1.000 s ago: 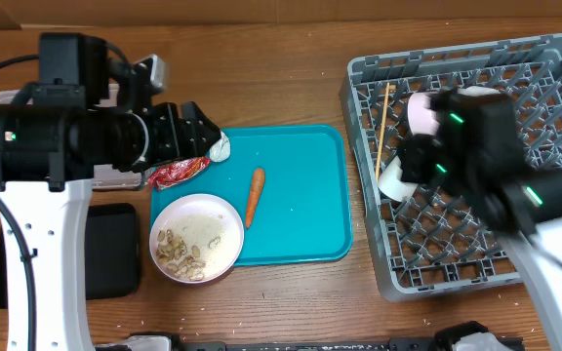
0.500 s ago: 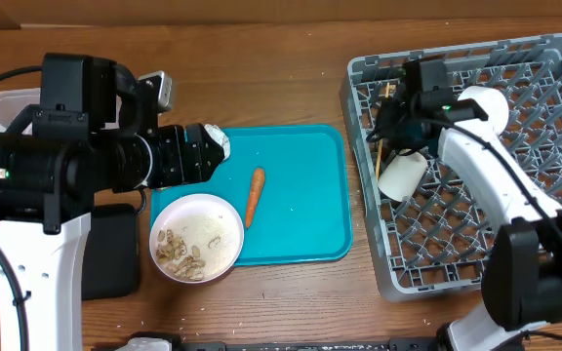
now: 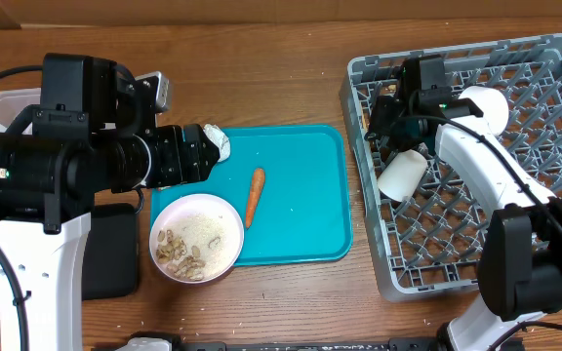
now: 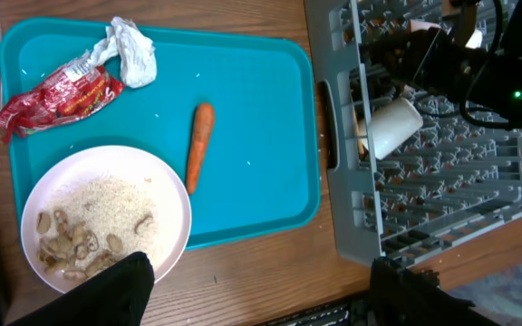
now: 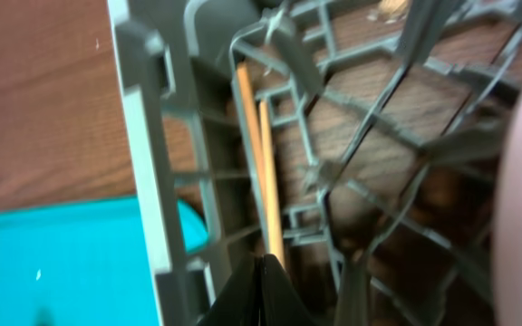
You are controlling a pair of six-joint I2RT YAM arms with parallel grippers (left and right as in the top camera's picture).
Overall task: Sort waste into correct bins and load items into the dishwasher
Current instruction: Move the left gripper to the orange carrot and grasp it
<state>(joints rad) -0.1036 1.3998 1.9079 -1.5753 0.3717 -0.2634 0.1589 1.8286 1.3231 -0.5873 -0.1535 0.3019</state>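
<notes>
A red wrapper (image 4: 57, 98), a white tissue (image 4: 130, 52) and an orange carrot (image 4: 198, 145) lie on the teal tray (image 4: 252, 181). In the overhead view the tissue (image 3: 220, 141) and carrot (image 3: 254, 193) show, while the wrapper is hidden under my left arm. A pale dish with peanut shells and rice (image 3: 198, 237) sits at the tray's front left. My left gripper (image 4: 256, 303) is open and empty above it. A white cup (image 3: 403, 175) lies in the grey rack (image 3: 359, 73). My right gripper (image 5: 261, 285) is shut, its tips just above the chopsticks (image 5: 259, 163) at the rack's far left.
A clear tub (image 3: 3, 102) stands at the far left and a black tray (image 3: 110, 253) in front of it. Another white dish (image 3: 481, 105) sits in the rack behind my right arm. The rack's upright pegs surround the right gripper.
My right arm has swung from the rack's middle to its far-left corner, over the chopsticks. My left arm shifted slightly and now covers the wrapper in the overhead view.
</notes>
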